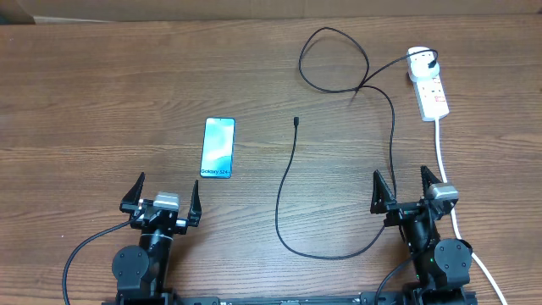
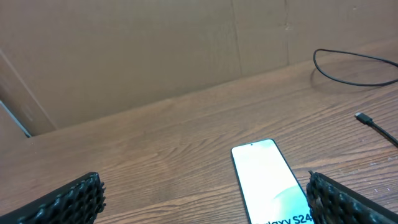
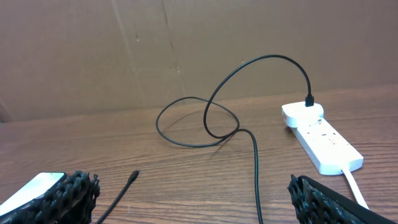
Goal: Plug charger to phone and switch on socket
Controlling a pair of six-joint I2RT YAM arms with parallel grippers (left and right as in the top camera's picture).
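1. Charger [image 1: 279, 203] first: nearest the robot, its long black cable sags in a wide curve on the table [image 1: 102, 102] between the two arm bases.
2. Left gripper [image 1: 168, 182] is held up at the near edge with its fingers spread wide and nothing between them. In its wrist view the two ribbed pads [image 2: 68, 202] sit at the bottom corners of the frame.
3. Right gripper [image 1: 400, 174] is the same, fingers splayed wide and empty. The black cable runs up the table through the gap beneath it, and neither finger is touching it.
4. Just to the right of that arm, the thick white cord [image 1: 442, 152] slides past and runs off the near edge.
5. A little farther out is the phone [image 1: 218, 147], flat on the wood just ahead and slightly right of the left gripper. Its screen is lit bright blue, and the "Galaxy" text sits at the short end closest to the robot.
6. Level with the phone's far end is the connector tip [image 1: 296, 121], lying loose on the table. It is well apart from the phone, off to its right, and plugged into nothing.
7. Farther back, the cable swings into a big open loop [image 1: 334, 59] and crosses over itself.
8. At the far right is the socket [image 1: 429, 85], a white strip lying lengthwise away from the robot, with small red marks on its face.
9. The charger's white plug [image 1: 432, 59] is seated at the socket's far end. I cannot tell from these views how the switch is set.
10. Behind it all, a cardboard wall [image 2: 155, 50] closes off the far side of the table.
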